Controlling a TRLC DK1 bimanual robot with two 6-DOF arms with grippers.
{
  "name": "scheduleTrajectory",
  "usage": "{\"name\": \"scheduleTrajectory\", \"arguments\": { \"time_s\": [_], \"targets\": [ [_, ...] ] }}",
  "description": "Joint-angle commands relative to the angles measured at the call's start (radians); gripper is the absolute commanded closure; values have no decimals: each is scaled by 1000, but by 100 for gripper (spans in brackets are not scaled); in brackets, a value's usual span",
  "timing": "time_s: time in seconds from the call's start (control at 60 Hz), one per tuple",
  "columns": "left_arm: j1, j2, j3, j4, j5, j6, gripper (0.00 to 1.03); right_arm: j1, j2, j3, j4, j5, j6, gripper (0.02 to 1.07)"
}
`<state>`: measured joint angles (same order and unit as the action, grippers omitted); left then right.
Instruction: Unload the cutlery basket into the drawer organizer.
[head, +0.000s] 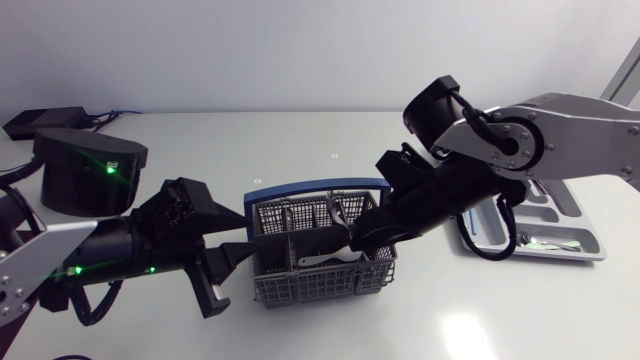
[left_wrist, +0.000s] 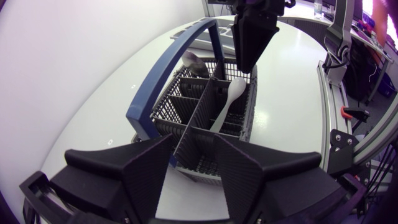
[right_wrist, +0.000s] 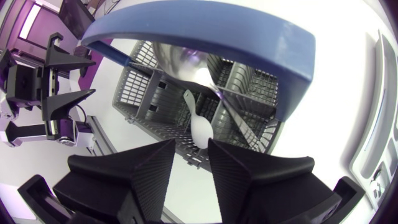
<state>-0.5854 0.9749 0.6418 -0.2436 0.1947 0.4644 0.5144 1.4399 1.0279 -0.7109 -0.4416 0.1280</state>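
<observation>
Fingers of the left gripper (head: 244, 240), spread wide, straddle the 9 o'clock end wall of the grey mesh cutlery basket (head: 318, 288), blue-handled, at mid-table. From 2 o'clock the right gripper (head: 352, 241), open, is just short of a white spoon (head: 326, 259) tilted in a compartment. The grey drawer organizer (head: 592, 252) lies at the basket's 3 o'clock.

No text, label, brand, number or sign readable in any of three views.
</observation>
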Motion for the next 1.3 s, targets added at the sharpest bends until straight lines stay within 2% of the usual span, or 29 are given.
{"name": "scheduleTrajectory", "arguments": {
  "time_s": [0.0, 0.15, 0.55, 1.033, 1.2, 1.283],
  "targets": [
    [-16, -15, -33, -6, -9, -23, 55, 4, 1, 6, -7, 35, 24, 65],
    [-36, -28, -37, -8, -26, -26, 55, 9, 16, 4, -1, 76, 24, 65],
    [-74, -51, -37, -17, -49, -33, 54, 44, 86, 6, 19, 81, 27, 65],
    [-99, -54, -44, -20, -61, -36, 52, 56, 71, 18, 28, 18, 36, 65],
    [-110, -54, -45, -20, -74, -40, 52, 56, 73, 17, 33, 14, 36, 75],
    [-119, -54, -47, -20, -80, -41, 52, 58, 82, 12, 34, 7, 38, 76]
  ]
}}
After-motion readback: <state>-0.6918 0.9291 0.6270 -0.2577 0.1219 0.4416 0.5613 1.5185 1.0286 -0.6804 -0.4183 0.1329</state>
